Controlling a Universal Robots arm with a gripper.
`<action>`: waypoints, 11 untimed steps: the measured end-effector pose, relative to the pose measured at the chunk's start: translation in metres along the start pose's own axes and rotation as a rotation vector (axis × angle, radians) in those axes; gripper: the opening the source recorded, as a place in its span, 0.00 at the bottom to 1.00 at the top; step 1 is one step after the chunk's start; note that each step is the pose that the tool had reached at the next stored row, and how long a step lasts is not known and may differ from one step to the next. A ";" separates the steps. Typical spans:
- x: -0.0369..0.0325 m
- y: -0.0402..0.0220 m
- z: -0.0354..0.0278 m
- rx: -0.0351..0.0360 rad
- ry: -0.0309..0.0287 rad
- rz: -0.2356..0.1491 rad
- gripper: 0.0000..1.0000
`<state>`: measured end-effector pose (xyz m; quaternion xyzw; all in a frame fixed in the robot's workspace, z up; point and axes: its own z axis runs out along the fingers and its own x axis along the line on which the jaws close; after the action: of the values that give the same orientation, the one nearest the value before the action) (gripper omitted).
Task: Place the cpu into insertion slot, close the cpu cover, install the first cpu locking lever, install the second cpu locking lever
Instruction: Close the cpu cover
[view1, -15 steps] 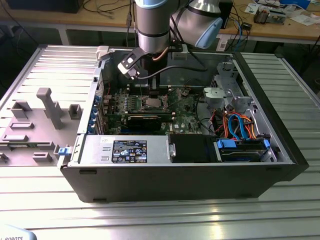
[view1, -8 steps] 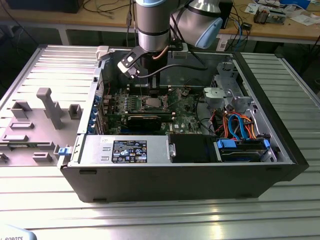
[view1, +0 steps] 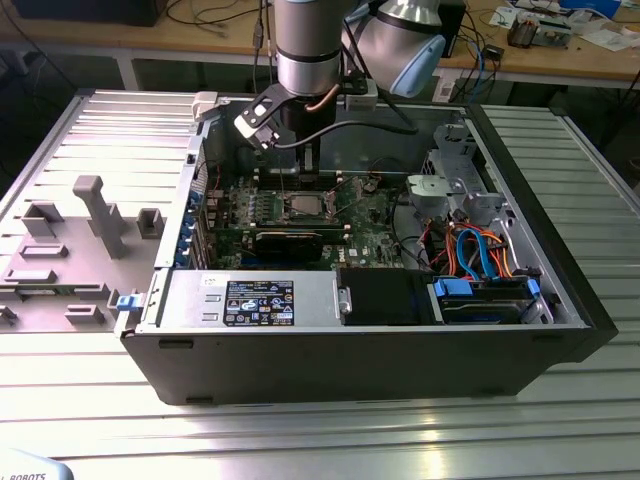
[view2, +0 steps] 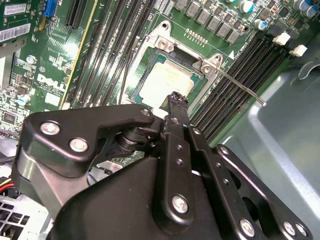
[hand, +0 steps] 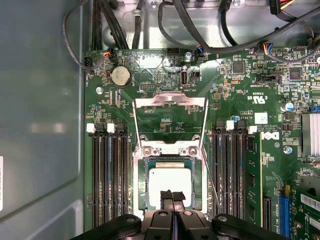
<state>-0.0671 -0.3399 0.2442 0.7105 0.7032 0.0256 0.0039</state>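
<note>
Dull silver metal tops the chip (hand: 171, 181), and you can see it lying flat inside the socket (hand: 139, 180), square to the dark rim and ringed by green board, with black memory slots (hand: 107, 175) running along either side. The gripper (hand: 172, 196) hangs over about the middle of the chip. In the first wrist view its two black fingertips sit pressed together with nothing visible between them, so treat it as closed and empty. You cannot tell from these views whether the tips touch the chip's lid or hover just above it. The cover (hand: 170, 101) lies swung back on its hinge, away from the socket, with bare board showing through its square window. Judge the chip as light, rigid and fragile. Its metal lid is smooth and would likely slip under a careless pinch, and the contacts beneath would not forgive a tilt or an off-square push. Any hold belongs on two opposite edges, never hard on the top face. The cover looks like thin stamped sheet, light but springy, and likely to flex if pushed at one corner. Its cross-bar opposite the hinge is the sensible place to bear on. In the second wrist view the thin wire lever (view2: 244, 89) juts out over the memory slots beside the socket. It looks stiff, springy and narrow, apt to slide off a fingertip.
</note>
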 end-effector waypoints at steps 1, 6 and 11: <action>0.0000 0.0000 0.0000 0.0000 0.0000 0.000 0.11; 0.0000 0.0000 -0.0004 0.0002 0.0001 0.000 0.11; 0.0001 0.0001 -0.0027 0.0002 0.0000 0.000 0.11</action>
<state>-0.0671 -0.3399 0.2469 0.7105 0.7032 0.0255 0.0038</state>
